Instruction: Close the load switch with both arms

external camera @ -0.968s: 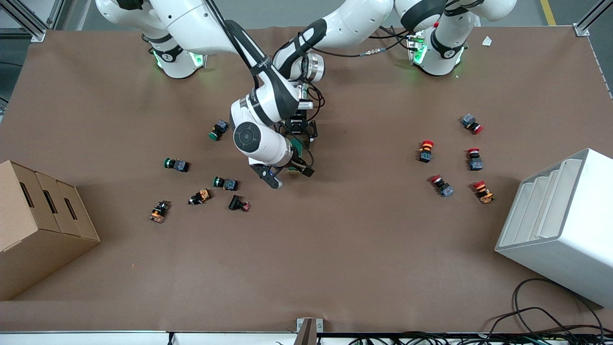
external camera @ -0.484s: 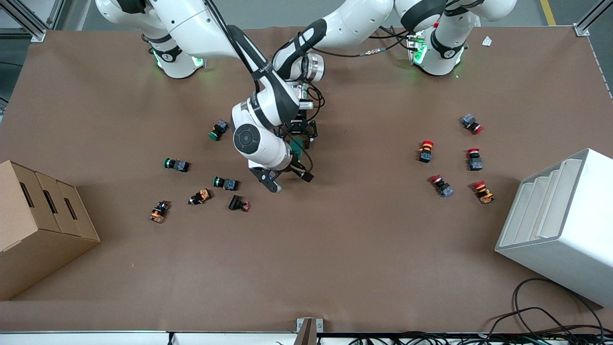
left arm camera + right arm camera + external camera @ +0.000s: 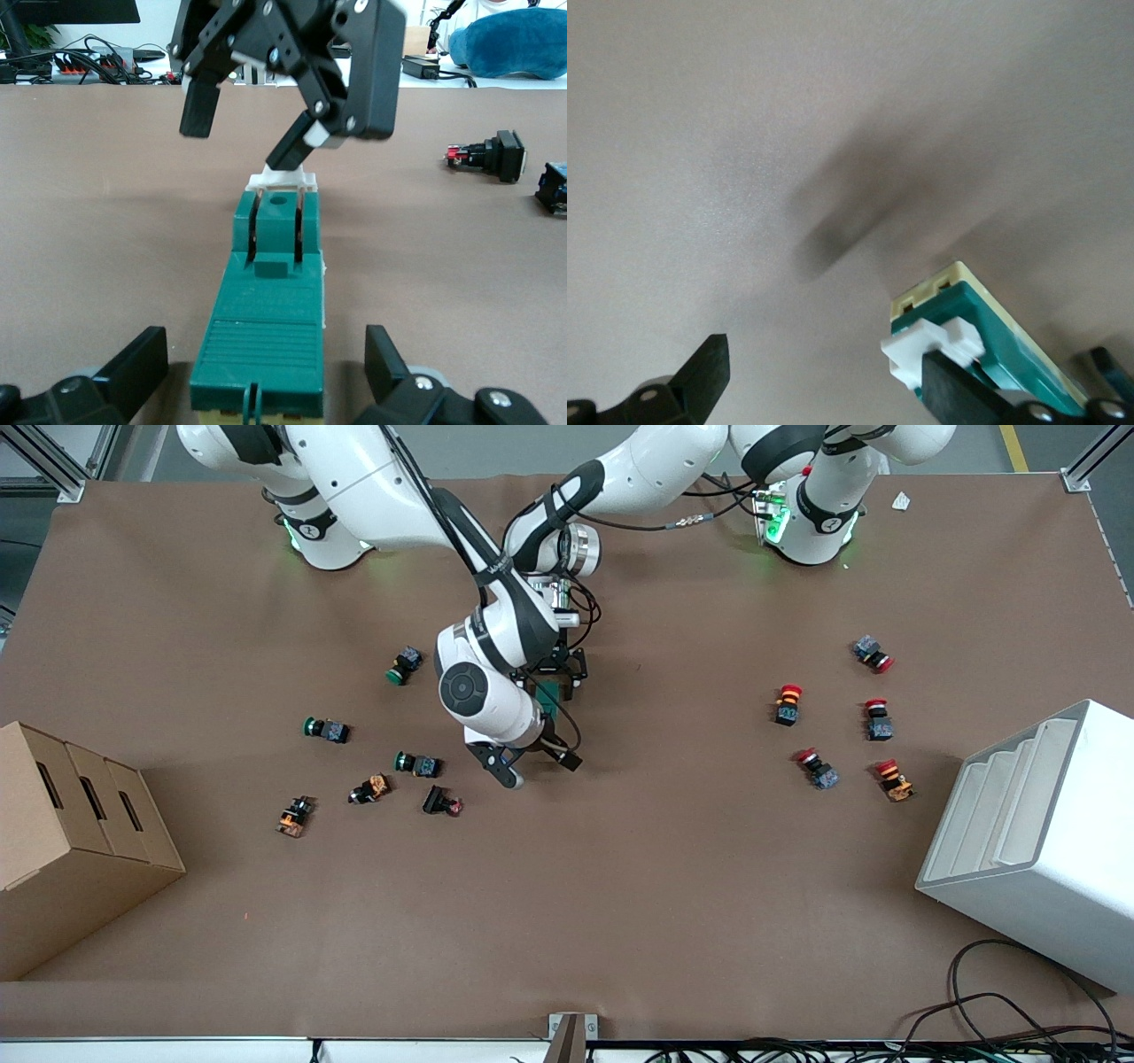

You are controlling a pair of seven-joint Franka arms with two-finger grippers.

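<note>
Load switch [image 3: 266, 319], ribbed green block: we find left tool [image 3: 257, 381] straddling it wide; right tool [image 3: 252, 124] wide, one finger touching its white lever [image 3: 282, 180].

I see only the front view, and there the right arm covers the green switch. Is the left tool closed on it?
Observer: No. The left wrist view shows the left tool open, with the switch lying between its fingers and a gap on each side.
Operator: Does the right tool touch the lever?
Observer: Yes, it appears so. The right tool is open, and one finger meets the white lever at the end of the switch. The other finger touches nothing.
</note>
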